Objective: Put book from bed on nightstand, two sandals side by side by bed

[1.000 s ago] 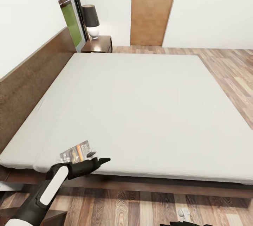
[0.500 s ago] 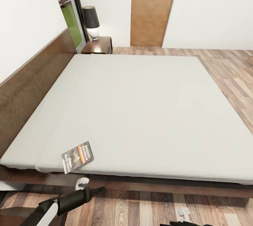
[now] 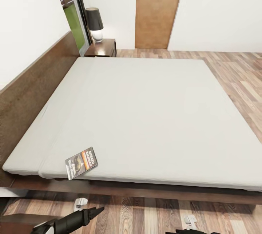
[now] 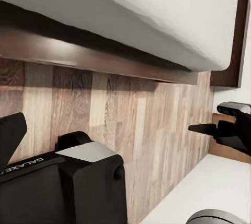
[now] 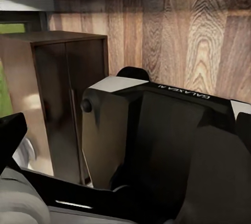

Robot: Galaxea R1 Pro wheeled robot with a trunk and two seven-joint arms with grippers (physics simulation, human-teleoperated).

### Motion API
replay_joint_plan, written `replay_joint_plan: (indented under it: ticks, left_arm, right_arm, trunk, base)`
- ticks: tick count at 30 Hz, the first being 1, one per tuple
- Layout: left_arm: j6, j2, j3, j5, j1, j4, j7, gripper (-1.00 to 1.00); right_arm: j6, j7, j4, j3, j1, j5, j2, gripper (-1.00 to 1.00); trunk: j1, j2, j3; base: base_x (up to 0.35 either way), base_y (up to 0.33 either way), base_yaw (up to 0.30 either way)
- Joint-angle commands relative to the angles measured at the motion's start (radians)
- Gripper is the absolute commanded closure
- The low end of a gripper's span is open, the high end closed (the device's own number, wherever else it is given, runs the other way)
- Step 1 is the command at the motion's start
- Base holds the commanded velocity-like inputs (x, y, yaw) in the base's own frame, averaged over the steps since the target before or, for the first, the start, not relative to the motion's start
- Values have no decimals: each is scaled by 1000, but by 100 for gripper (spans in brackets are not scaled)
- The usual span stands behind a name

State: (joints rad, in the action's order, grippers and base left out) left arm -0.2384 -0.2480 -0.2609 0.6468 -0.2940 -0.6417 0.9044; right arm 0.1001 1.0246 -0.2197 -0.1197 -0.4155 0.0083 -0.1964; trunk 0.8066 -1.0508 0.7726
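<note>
The bed (image 3: 145, 117) takes up most of the head view, its pale mattress bare except for the book (image 3: 81, 162) lying flat near the mattress edge at about seven o'clock. A nightstand (image 3: 103, 47) with a lamp (image 3: 94, 23) stands off the far corner at eleven o'clock. The left gripper (image 3: 89, 210) hangs over the wood floor (image 3: 145, 214) just below the book, apart from it, its fingers spread wide in the left wrist view; the right gripper's state I cannot tell.

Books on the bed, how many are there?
1. The book lies flat at the near corner of the bed, by the headboard side, close to the mattress edge. No other shows on the mattress.
</note>
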Motion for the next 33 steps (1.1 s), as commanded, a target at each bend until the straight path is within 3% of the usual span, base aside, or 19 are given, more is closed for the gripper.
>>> replay_joint_plan:
  ticks: [1, 3, 8, 21, 33]
  left_arm:
    - [-5, -1, -4, 10, -1, 9, 11, -100]
    - [0, -1, -3, 9, -1, 33, 62, -100]
    - [5, 0, -3, 8, -1, 70, 105, -100]
    - [5, 13, -3, 10, -1, 80, 95, -100]
    - [35, 35, -2, 10, -1, 114, 53, -100]
  right_arm:
    - [10, 5, -1, -6, 0, 1, 0, -100]
    - [10, 6, -1, -7, 0, 1, 0, -100]
    - [10, 6, -1, -6, 0, 1, 1, -100]
    - [10, 4, -1, -6, 0, 1, 1, -100]
    - [10, 3, -1, -6, 0, 1, 1, -100]
  trunk:
    - [-4, 7, -3]
    - [-12, 21, -9]
    - [-27, 49, -21]
    - [-27, 49, -21]
    - [-27, 49, -21]
  base:
    - [0, 0, 0]
    - [0, 0, 0]
    - [0, 0, 0]
    - [0, 0, 4]
    - [0, 0, 241]
